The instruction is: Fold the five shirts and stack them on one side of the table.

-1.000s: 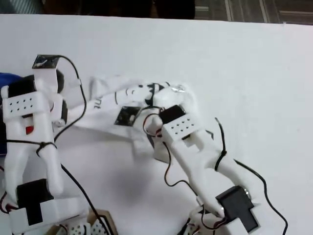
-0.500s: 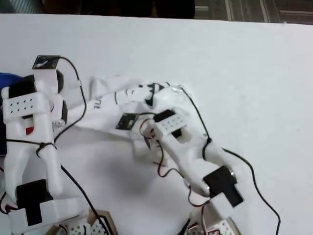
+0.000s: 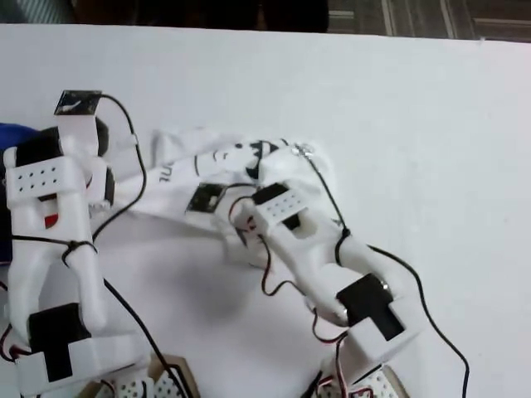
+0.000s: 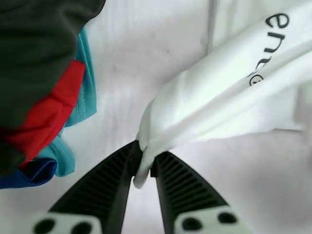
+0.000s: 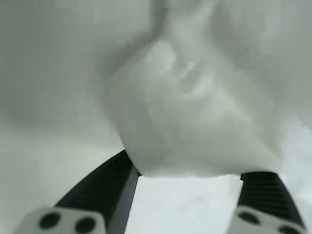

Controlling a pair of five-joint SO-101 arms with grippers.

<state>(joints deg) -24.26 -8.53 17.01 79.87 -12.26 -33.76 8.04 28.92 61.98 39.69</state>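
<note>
White table point(image 3: 431, 124): matte top, spans the full width; far edge runs straight across the scene. Beyond the far edge, right: grey tiled floor point(image 3: 415, 16) with pale grout lines. Beyond the far edge, centre: dark unlit strip point(image 3: 199, 12), contents not discernible. Far-left corner: grey striped patch point(image 3: 29, 10), identity unclear. Near edge, left of centre: small brown cardboard-like piece point(image 3: 172, 371) on the table.

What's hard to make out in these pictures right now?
High view: the shirt's near edge, hidden under the right arm.
Left wrist view: how many shirts are in the stack, cut off by the edge.
Right wrist view: which part of the shirt sits in the right gripper, blurred.
</note>
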